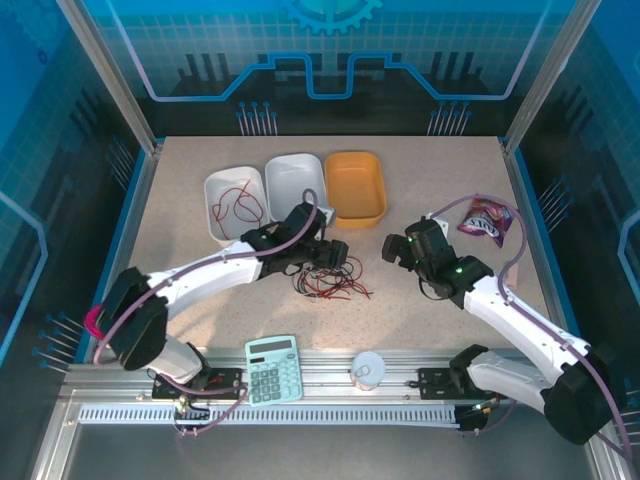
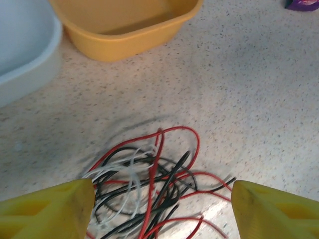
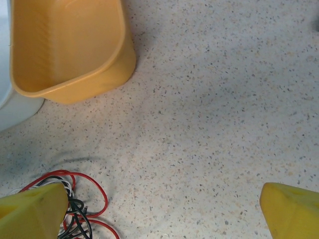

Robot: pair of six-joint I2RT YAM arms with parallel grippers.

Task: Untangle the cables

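Left tool [image 1: 333, 254] first: fingers [image 2: 45, 206] spread well apart, gripping nothing, hanging well above the cables [image 1: 330, 284], the tangle framed between the two yellow tips in the wrist view. Red, black and white strands heaped in one loose knot on the speckled worktop [image 1: 400, 320], mid-table, just in front of the trays. Seemingly lined up that way to drop onto a single loop at the top of the pile rather than rake the whole bundle. No contact with any strand to be made out.

Further back, one red strand [image 1: 240, 205] lying alone in the leftmost white tray [image 1: 212, 190]. Beside it a second white tray [image 1: 283, 170] and an orange tray [image 1: 380, 200], no wires to be made out in either. All three set side by side, probably as one bin per colour.

Right tool [image 1: 392, 247] to the right of the pile, near but apart, jaws at full spread and empty. Edge of the tangle showing by one fingertip [image 3: 30, 209] in its own camera; likely placed there to pin or pull the opposite end.

Left arm stretched long and low from its base at the near-left corner, wrist pitched down. Right arm folded in from the near-right corner, forearm angled toward centre. Calculator [image 1: 272, 368], small white cup [image 1: 367, 370] and purple packet [image 1: 487, 220] well clear of the work.
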